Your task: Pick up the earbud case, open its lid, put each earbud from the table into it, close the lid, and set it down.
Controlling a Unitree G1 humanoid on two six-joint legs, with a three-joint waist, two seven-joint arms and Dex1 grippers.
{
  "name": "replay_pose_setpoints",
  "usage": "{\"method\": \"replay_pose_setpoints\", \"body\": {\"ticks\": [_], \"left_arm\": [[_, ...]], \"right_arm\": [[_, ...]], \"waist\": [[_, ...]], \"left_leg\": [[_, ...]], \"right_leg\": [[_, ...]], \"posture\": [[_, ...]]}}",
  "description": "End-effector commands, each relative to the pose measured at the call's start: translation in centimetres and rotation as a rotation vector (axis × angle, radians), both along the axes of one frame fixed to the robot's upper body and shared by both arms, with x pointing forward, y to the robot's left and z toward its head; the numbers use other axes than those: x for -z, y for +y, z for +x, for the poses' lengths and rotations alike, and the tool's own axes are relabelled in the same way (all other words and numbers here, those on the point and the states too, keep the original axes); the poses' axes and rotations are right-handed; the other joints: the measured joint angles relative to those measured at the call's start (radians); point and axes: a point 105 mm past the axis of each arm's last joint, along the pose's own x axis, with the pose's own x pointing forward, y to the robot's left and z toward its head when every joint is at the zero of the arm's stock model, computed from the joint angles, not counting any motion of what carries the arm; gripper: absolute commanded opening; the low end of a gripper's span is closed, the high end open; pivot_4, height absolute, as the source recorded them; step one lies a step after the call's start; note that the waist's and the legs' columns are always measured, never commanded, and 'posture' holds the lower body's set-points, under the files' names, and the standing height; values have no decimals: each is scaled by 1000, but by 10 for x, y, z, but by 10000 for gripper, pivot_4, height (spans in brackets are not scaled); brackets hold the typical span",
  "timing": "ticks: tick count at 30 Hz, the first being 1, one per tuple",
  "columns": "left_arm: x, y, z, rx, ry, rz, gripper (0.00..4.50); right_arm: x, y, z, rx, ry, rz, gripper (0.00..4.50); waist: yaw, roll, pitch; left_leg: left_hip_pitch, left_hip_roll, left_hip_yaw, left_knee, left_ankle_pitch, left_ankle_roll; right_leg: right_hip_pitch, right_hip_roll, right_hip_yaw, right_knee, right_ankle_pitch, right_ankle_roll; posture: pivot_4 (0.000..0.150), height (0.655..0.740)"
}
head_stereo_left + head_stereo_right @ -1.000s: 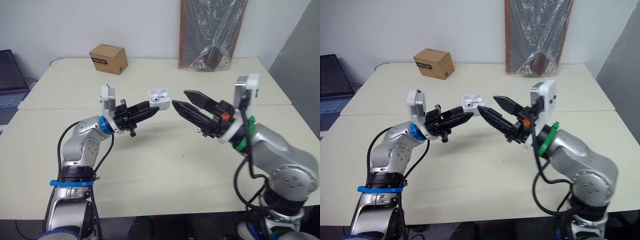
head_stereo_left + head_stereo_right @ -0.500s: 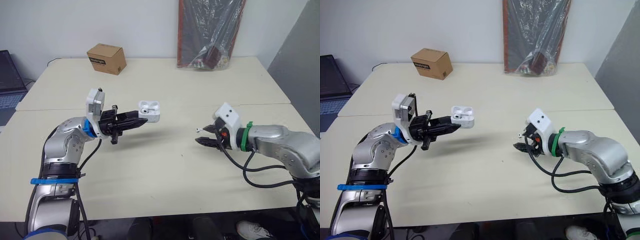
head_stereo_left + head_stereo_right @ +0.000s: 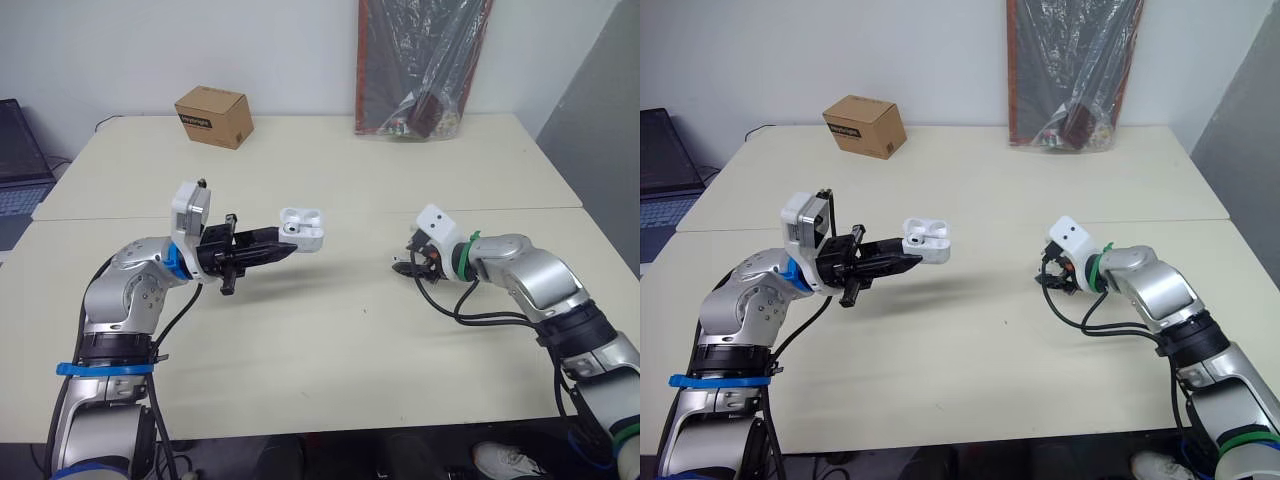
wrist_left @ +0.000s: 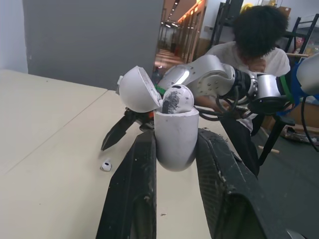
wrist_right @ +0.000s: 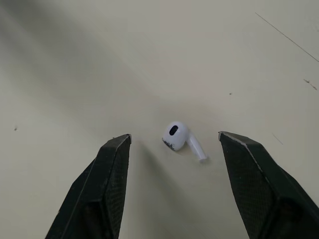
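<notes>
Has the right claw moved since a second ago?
Yes. The right claw dropped from beside the raised earbud case to the table, farther from the cardboard box, now straddling the earbud.

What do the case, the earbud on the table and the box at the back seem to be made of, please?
The case looks like hard white plastic, smooth, with a soft sheen on its rounded lid. The earbud is likely glossy white plastic too, with a rounded head and a dark spot, perhaps mesh. The box looks like matte brown cardboard, with folded edges and a printed label.
</notes>
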Motion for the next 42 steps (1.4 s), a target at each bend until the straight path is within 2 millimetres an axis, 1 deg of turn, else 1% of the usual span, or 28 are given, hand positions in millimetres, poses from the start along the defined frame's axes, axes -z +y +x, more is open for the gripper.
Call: {"method": "replay_pose_setpoints", "body": {"ticks": [1,8,14,17,22,23,32,34,37,39,40,42], "left_arm": [[-15,3,-5,-12,-43,-19,8186],[-16,4,-5,-29,-26,-16,8186],[-17,3,-5,-34,-26,-19,8186],[-17,3,-4,-36,-27,-22,8186],[-17,3,-4,-42,-26,-26,8186],[-17,3,-4,-43,-26,-26,8186],[-15,0,-2,-49,-27,-33,8186],[-15,0,-2,-49,-27,-34,8186],[-14,0,-2,-48,-26,-34,8186],[-14,-1,-2,-41,-24,-38,8186],[-14,-1,-2,-38,-23,-39,8186],[-14,-2,-4,-25,-20,-39,8186]], "right_arm": [[-7,2,6,-20,-33,-5,29228],[2,3,10,-11,-4,5,29228],[5,3,13,0,-1,9,29228],[7,2,15,6,-4,7,23345],[7,1,16,11,-2,4,5602],[7,1,16,10,0,2,3516],[7,-2,13,2,4,-13,3652],[3,-3,6,-54,-15,-43,3652],[-2,-6,-12,-186,-37,-110,3652],[1,-9,-43,-372,-19,-187,3652],[2,-10,-53,-426,-7,-209,3652],[7,-16,-65,-483,23,-257,3652]], "waist": [[0,0,0],[-1,0,0],[-2,0,0],[-2,0,0],[-1,0,0],[-1,0,0],[-1,0,0],[0,0,0],[5,0,0],[5,0,0],[4,0,0],[1,0,0]], "left_leg": [[0,0,0,0,0,0],[1,0,0,0,0,0],[2,0,0,1,0,0],[3,0,0,1,0,0],[3,0,0,1,0,0],[3,0,0,1,0,0],[3,0,0,1,0,0],[3,0,0,1,0,0],[2,0,-1,1,0,0],[1,-1,0,1,0,0],[1,-1,-1,1,0,0],[1,-1,-1,1,0,0]], "right_leg": [[0,0,0,0,0,0],[0,0,0,2,0,0],[1,0,0,3,0,0],[1,0,0,3,0,0],[1,0,0,3,0,0],[1,0,0,3,0,0],[2,0,0,3,0,0],[2,0,0,3,0,0],[1,0,0,2,0,0],[1,-1,-1,1,0,0],[1,-1,-1,1,0,0],[1,-1,-1,1,0,1]], "posture": [[1500,7400],[1500,7400],[1500,7400],[1500,7400],[1500,7400],[1500,7400],[1500,7400],[1500,7400],[1500,7400],[1500,7400],[1500,7400],[1500,7400]]}}
